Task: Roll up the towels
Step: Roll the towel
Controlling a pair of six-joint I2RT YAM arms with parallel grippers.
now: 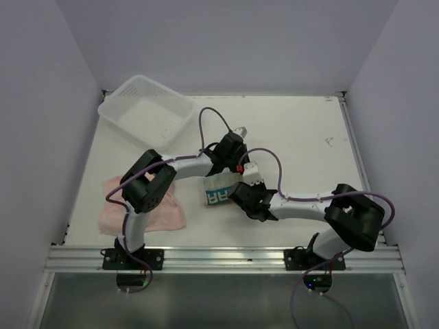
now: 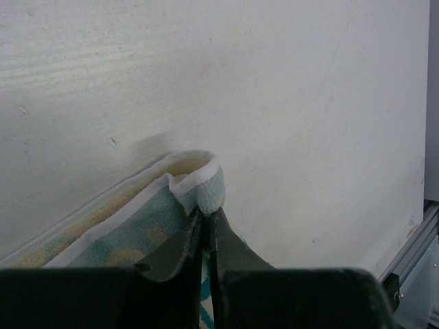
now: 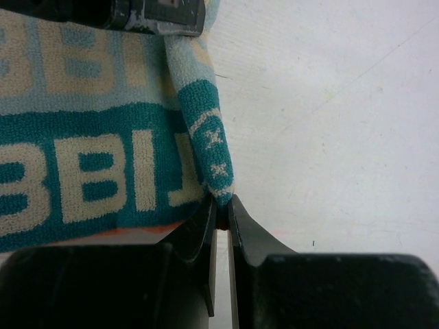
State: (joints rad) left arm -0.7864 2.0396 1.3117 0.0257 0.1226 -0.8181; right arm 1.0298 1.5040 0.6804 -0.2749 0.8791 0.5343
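Two pinches I see: left gripper (image 2: 206, 214) clamps the printed towel (image 1: 218, 195) at 1 o'clock, right gripper (image 3: 221, 205) at 4 o'clock; pink towel (image 1: 147, 212) lies at its 9 o'clock.

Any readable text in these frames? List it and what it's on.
"BBI": printed towel, lower row of big cream letters, right wrist view. It is cut off at the left, and the next letter bends into the fold, so it is unreadable.
"BBI": same towel, upper row, tops cropped.
Top view: two big letters on that towel, too small to read surely.
Pink towel, mesh basket: no text.
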